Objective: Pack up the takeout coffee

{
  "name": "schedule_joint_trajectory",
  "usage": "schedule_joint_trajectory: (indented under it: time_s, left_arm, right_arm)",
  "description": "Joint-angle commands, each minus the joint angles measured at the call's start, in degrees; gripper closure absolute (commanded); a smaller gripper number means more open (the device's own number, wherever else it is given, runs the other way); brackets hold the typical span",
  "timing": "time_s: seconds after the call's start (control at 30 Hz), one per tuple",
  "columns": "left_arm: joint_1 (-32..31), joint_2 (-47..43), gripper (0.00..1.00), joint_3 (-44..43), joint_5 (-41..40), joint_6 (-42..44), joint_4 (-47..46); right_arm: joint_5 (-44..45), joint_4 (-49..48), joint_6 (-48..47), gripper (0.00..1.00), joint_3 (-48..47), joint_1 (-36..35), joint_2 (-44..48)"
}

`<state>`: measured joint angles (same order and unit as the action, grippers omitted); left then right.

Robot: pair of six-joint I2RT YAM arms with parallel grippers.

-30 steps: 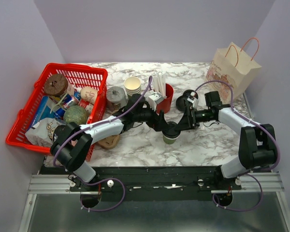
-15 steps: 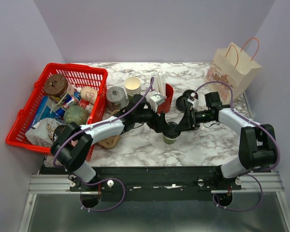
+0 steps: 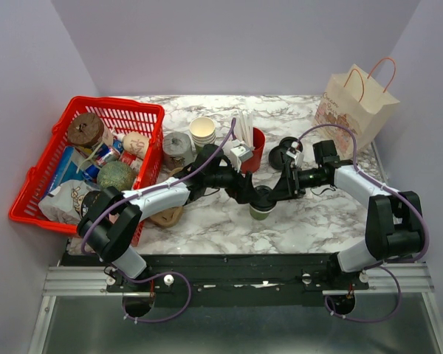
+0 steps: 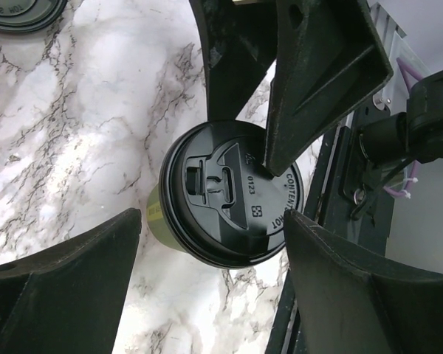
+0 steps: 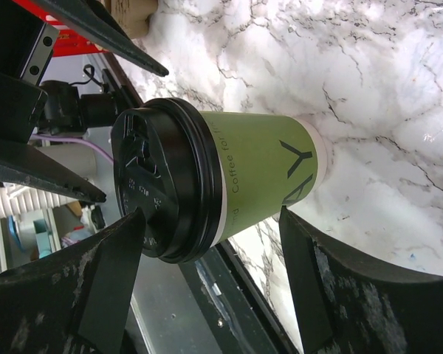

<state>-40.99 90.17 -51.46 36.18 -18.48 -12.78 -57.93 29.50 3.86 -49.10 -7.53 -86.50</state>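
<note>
Currently the lidded coffee cup (image 5: 258, 173) stands between the wide-spread fingers of left gripper (image 4: 213, 215) and right gripper (image 5: 210, 212)

backdrop, top view: pale lilac walls (image 3: 229, 44) close in the rear, l. & r. sides; plain, evenly lit. white marble-pattern surface (image 3: 207, 221) w/ grey veining, soft glare along far edge. near edge: black base plate (image 3: 236, 262), then aluminium rail (image 3: 236, 281); below it, dull grey metal sheet (image 3: 236, 328). wrist views: same veined marble, close up.
</note>
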Motion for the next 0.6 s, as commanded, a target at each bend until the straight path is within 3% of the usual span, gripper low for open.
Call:
schedule_joint_trajectory:
  time_s: [0.0, 0.43, 0.57]
  left_arm:
    - [-0.1, -0.3, 0.15, 0.2, 4.1, 0.8, -2.3]
    - [0.1, -1.4, 0.17, -0.4, 4.3, 2.7, 0.3]
    - [1.0, -2.1, 0.13, 0.0, 2.0, 1.0, -0.7]
  right_arm:
    - [-1.1, 0.6, 1.1, 0.18, 0.3, -0.3, 1.2]
    - [-0.9, 0.4, 2.9, 0.14, -0.6, -0.2, 1.2]
    - [-2.5, -1.0, 3.4, 0.13, -1.2, -0.3, 1.1]
